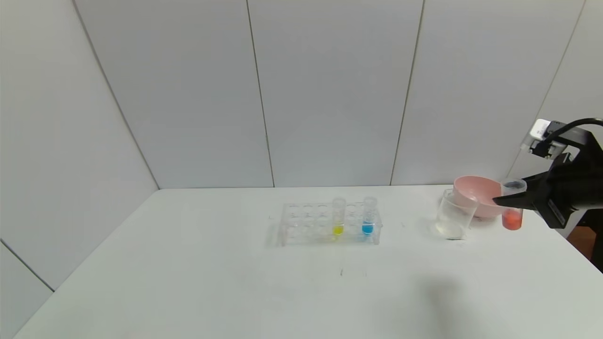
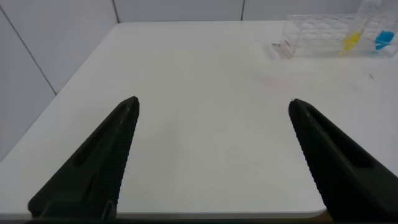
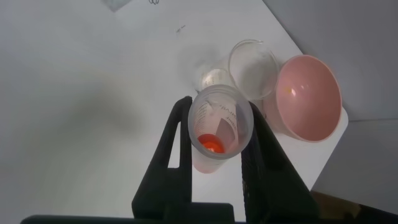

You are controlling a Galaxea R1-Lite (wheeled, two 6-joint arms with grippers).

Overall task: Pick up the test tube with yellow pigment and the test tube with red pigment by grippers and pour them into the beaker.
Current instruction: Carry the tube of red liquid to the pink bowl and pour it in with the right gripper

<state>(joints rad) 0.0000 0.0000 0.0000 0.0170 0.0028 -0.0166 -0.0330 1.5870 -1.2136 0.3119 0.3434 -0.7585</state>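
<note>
Red tube (image 1: 512, 205): clamped upright in our right gripper (image 1: 506, 201), just right of the beaker (image 1: 453, 214), unpoured. Yellow tube (image 1: 338, 217): in the rack (image 1: 301, 223), just right of centre, untouched. Left gripper (image 2: 211, 158): spread wide, idle at the table's left. We judge both pours remain.

Landmark: beaker (image 1: 453, 214), standing on the table (image 1: 188, 282). Touching it on the far right, pink bowl (image 1: 476, 194), blocking that side. Just right of the beaker, right gripper (image 1: 506, 201) clamped on the test tube with red pigment (image 1: 512, 205), held upright above the tabletop. Well left of the beaker, tube rack (image 1: 330, 223); bare tabletop between them. Bare surface also on the near side. Beaker mouth uncovered from above.
</note>
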